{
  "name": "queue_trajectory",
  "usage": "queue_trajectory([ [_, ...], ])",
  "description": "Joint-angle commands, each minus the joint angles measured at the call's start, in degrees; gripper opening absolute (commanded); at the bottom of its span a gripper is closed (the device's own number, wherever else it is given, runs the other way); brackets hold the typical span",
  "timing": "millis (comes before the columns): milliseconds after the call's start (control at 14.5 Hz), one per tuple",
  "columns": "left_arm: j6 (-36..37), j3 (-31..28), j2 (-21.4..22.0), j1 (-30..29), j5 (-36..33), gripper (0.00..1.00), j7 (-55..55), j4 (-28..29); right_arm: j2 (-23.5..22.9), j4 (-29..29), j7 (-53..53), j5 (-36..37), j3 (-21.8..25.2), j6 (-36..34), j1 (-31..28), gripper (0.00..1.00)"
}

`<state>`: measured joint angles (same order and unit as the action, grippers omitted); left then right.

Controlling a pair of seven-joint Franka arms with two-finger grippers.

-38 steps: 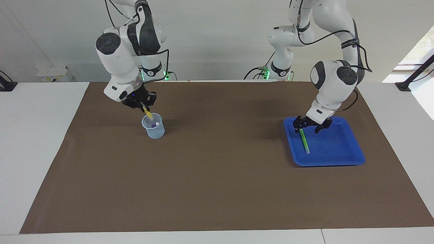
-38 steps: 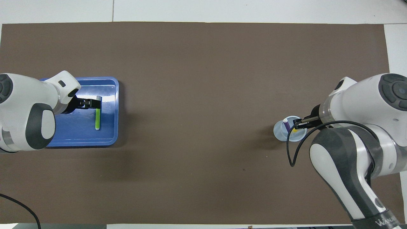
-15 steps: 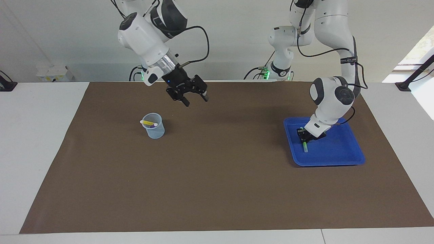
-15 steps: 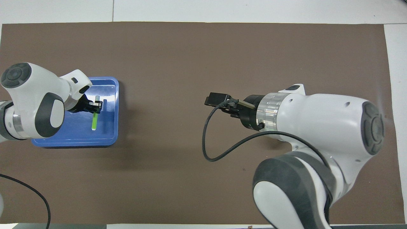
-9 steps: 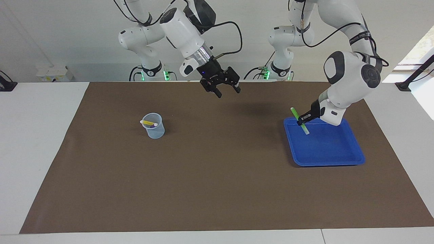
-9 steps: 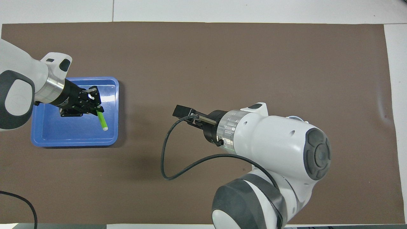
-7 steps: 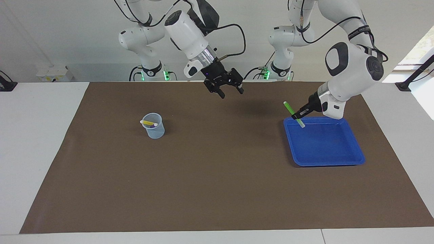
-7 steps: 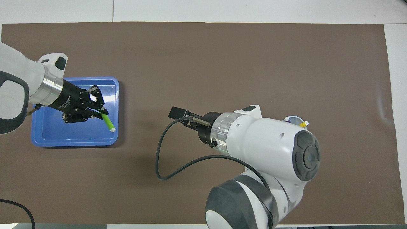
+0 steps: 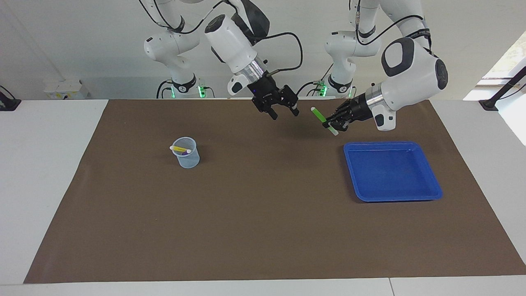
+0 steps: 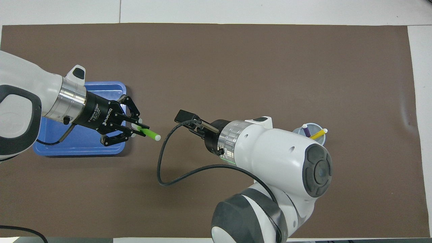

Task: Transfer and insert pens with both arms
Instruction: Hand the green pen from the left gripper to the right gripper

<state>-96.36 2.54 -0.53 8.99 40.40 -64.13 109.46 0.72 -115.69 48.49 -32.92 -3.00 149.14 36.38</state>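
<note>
So the left gripper [image 9: 333,121] is clamped tight on the green pen [image 9: 324,120], up in the air over the brown mat [image 9: 263,230], just off the edge of the blue tray [image 9: 427,193] on the side toward the middle of the table. The pen sits tilted in the grip, with one end poking out toward the right gripper [image 9: 283,113] and the other sticking out of the fingers low down. From the overhead view the same pen [image 10: 148,133] points out past the tray's rim [image 10: 77,152] with its pale tip leading, held by the left gripper [image 10: 135,125].

The right gripper hangs over the mat too, nearer the middle of the table than the tray is, and its claw is spread wide with nothing in it. The two grippers are near each other but there's a clear gap, no contact with the pen from the right one.

The other two pens are well away from the tray, toward the right arm's end of the table: the yellow pen [image 10: 317,134] and the purple pen [image 10: 306,130] both stand leaning inside the clear cup [image 9: 188,158], pale ends up above the rim. The tray itself has no pen in it.
</note>
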Motion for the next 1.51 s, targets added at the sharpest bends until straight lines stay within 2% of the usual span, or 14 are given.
queue_trajectory([
  [0,-4.88,-0.34,3.61,1.81,5.2,0.0,-4.41,5.58,-0.8,0.72,4.32,-1.18,0.1,3.61,1.85,1.0],
  [344,-7.26,-0.34,4.31,2.61,10.22,0.0,-7.32,6.99,-0.89,1.34,3.36,-0.3,0.1,3.53,4.57,1.0],
  [619,-8.05,-0.34,4.84,4.11,10.32,0.0,-7.33,8.05,-0.89,1.34,-1.9,-0.21,0.19,2.91,4.05,0.96],
  [688,-8.06,-0.34,4.92,4.11,10.32,0.0,-7.33,8.22,-0.98,1.34,-2.17,-0.21,0.19,3.17,4.05,0.9],
  [894,-8.06,-0.34,5.01,4.11,10.32,0.0,-7.33,8.31,-0.98,1.34,-2.53,-0.21,0.19,3.35,3.61,0.59],
  [963,-8.14,-0.34,4.93,4.11,10.4,0.0,-7.42,8.31,-1.07,1.34,-3.22,-0.21,0.19,3.35,3.35,0.52],
  [1170,-8.32,-0.34,4.93,4.02,10.49,0.0,-7.5,8.23,-1.07,1.34,-3.76,-0.21,0.19,3.35,3.17,0.5],
  [1445,-8.67,-0.34,4.93,4.11,10.49,0.0,-7.59,8.23,-0.98,1.25,-3.76,-0.21,0.19,3.18,3.26,0.06],
])
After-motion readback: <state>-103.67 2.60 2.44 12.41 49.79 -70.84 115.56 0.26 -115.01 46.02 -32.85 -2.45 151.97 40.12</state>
